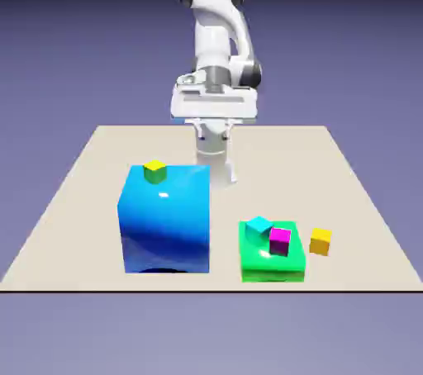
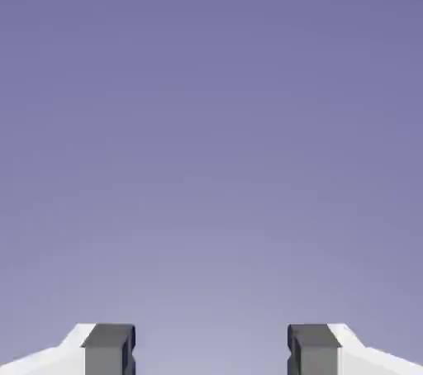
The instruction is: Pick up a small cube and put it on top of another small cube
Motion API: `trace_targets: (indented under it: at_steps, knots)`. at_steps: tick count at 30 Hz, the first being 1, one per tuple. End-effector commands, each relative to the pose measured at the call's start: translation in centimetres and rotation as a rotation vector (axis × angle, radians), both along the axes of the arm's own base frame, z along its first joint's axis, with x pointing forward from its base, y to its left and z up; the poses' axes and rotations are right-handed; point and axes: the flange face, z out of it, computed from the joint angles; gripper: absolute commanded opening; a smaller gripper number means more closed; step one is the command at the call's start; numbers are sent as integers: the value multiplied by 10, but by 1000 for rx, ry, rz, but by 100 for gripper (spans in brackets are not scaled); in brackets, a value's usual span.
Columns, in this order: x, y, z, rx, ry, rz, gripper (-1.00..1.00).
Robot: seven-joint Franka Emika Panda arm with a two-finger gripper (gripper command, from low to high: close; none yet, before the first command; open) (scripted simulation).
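Well before the spread fingers (image 2: pixel 107 348), cubes (image 1: pixel 280 239) lie.

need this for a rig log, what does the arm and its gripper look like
The arm is glossy white with rounded segments and dark grey to black joint caps and bands. It ends in a wide, boxy white hand that carries the gripper. The fingers are white with small, square dark grey tips. No cables or markings show in either view.
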Motion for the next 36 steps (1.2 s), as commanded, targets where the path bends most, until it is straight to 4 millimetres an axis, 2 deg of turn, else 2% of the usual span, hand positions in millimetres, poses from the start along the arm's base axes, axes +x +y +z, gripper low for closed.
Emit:
trace_targets:
  at_steps: [1, 8, 14, 21, 29, 31, 34, 35, 36]
  knots:
    - [8, 12, -7, -26, 42, 34, 0]
    - [46, 97, -68, -201, 326, 270, 0]
    - [56, 173, -128, -343, 545, 473, 0]
    - [43, 257, -196, -497, 765, 705, 0]
    - [5, 344, -262, -648, 963, 954, 0]
    - [5, 344, -262, -649, 964, 955, 0]
    - [-1, 328, -326, -649, 964, 955, 0]
    - [-1, 327, -329, -649, 964, 955, 0]
    - [-1, 327, -329, -649, 964, 955, -100]
